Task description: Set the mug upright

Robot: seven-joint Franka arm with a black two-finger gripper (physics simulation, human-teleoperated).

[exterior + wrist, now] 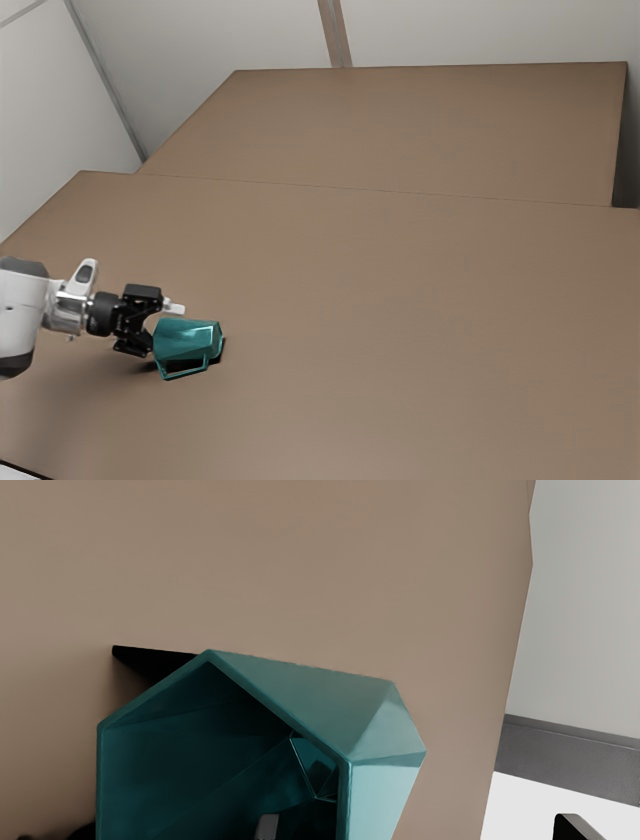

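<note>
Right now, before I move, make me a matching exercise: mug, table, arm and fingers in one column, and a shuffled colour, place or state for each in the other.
Things:
1. mug
2. table
3. arm
4. fingers

Descriptions:
A. mostly white, entering from the exterior view's left
B. teal, on its side
C. spread apart
D. brown, beneath the mug

Pairs: 1-B, 2-D, 3-A, 4-C

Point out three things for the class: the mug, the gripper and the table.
Mug (187,340): exterior view, on the outer side of its teal body.
Gripper (421,825): wrist view, midway between its two fingertips.
Table (430,320): exterior view, on a bare part of its brown top.
</note>
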